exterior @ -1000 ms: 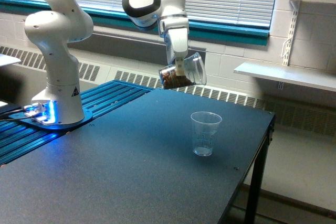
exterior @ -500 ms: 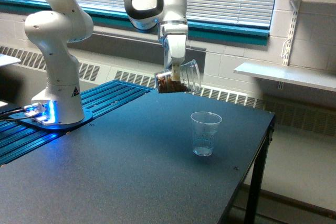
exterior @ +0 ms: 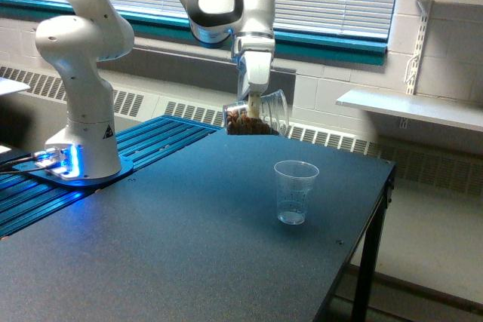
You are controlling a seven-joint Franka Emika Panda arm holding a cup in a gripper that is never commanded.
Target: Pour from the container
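tilt has grown as our fingers [exterior: 255,103], pinching the container [exterior: 256,115], drift off the cup [exterior: 295,191], so pouring looks unfinished.

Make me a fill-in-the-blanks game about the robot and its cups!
1. The gripper holds the container tipped on its ____.
2. The stuff inside the container is ____ in colour.
3. The plastic cup stands upright on the ____.
4. The plastic cup looks ____ inside.

Missing words: side; brown; table; empty
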